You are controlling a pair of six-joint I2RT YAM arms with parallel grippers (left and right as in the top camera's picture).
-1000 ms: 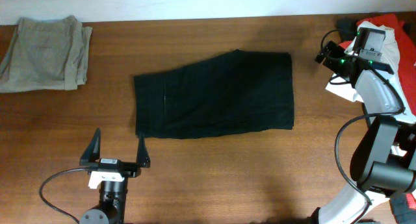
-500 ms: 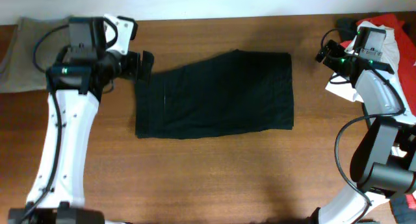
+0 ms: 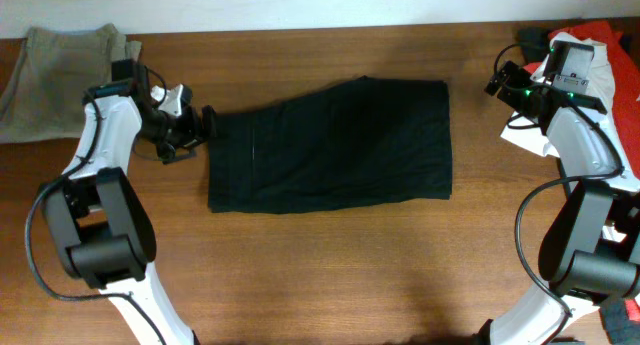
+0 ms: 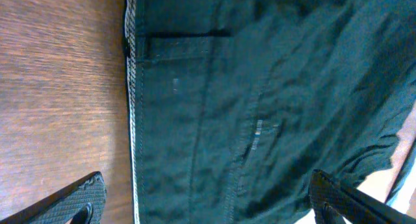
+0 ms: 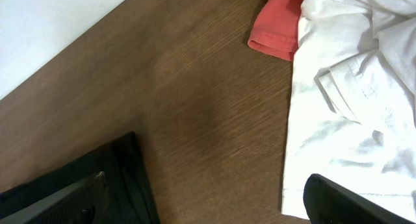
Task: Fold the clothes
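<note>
The black shorts (image 3: pixel 330 145) lie flat in the middle of the table. In the left wrist view they fill most of the frame (image 4: pixel 260 100). My left gripper (image 3: pixel 200 133) is open above their left edge, with its fingers (image 4: pixel 208 208) spread across the stitched hem and holding nothing. My right gripper (image 3: pixel 502 82) is open and empty beyond the shorts' far right corner. In its own view it is over bare wood (image 5: pixel 208 204), between the shorts' corner (image 5: pixel 127 162) and a white garment (image 5: pixel 351 87).
A folded khaki-grey garment (image 3: pixel 65 80) lies at the far left corner. White (image 3: pixel 600 70) and red (image 3: pixel 610 30) clothes are piled at the far right, and the red edge also shows in the right wrist view (image 5: pixel 276 29). A pale wall runs along the table's back edge.
My left arm has swung from the table's front to the shorts' far left corner, and is still moving down towards their left edge. The right arm and the shorts have not moved.
</note>
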